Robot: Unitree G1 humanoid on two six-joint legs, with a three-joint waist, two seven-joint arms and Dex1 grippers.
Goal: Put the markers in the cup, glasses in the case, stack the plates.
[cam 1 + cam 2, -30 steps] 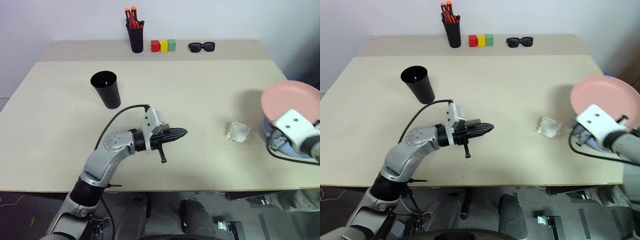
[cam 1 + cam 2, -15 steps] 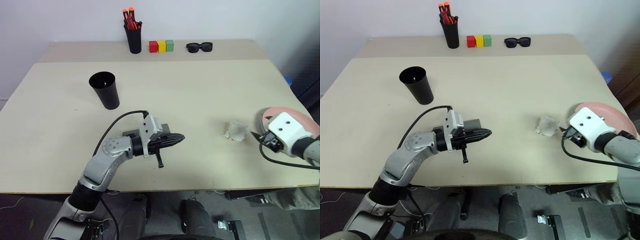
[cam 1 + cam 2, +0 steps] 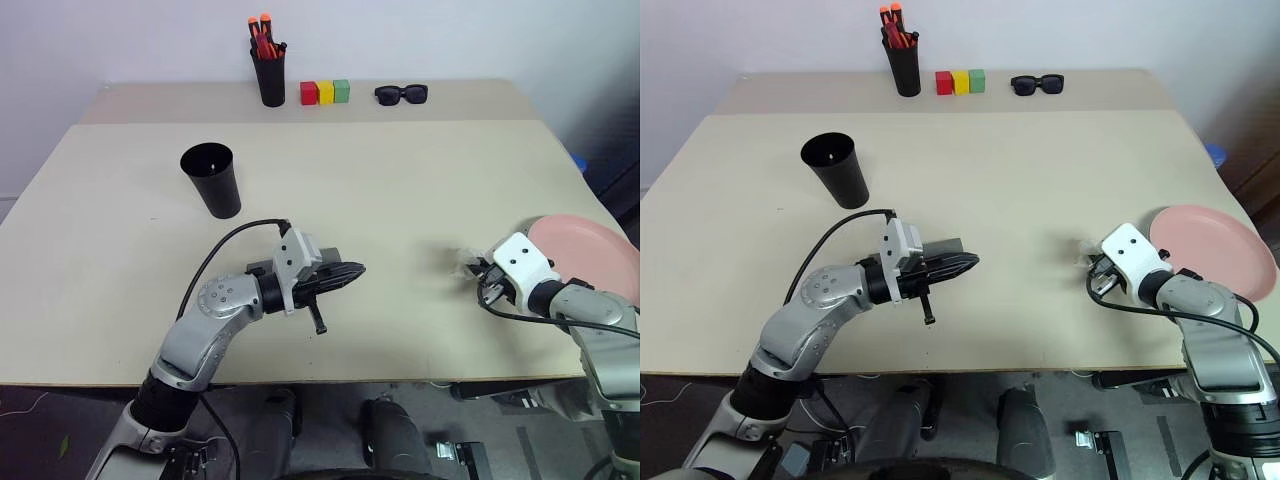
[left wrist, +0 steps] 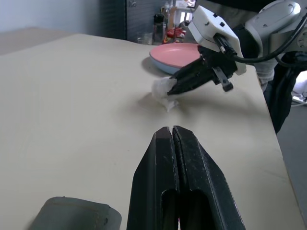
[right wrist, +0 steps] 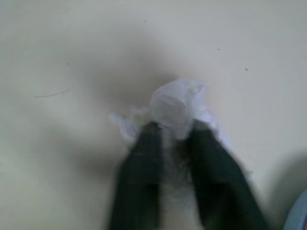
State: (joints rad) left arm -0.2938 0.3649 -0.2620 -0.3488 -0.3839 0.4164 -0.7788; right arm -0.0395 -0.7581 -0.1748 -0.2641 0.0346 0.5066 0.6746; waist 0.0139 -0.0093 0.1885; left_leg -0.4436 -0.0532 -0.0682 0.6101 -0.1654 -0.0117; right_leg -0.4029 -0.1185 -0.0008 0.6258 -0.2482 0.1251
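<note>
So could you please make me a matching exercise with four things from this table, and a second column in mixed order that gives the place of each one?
Things:
1. black cup
2. pink plate
3. sunglasses
4. crumpled white wad

Places:
a. at the far edge, next to the coloured blocks
b. at the fingertips of the right hand
c. standing upright, alone, on the left part of the table
d. near the table's right edge

Pairs: 1-c, 2-d, 3-a, 4-b

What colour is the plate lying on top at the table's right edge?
Pink: the top plate shows best in the right eye view.
</note>
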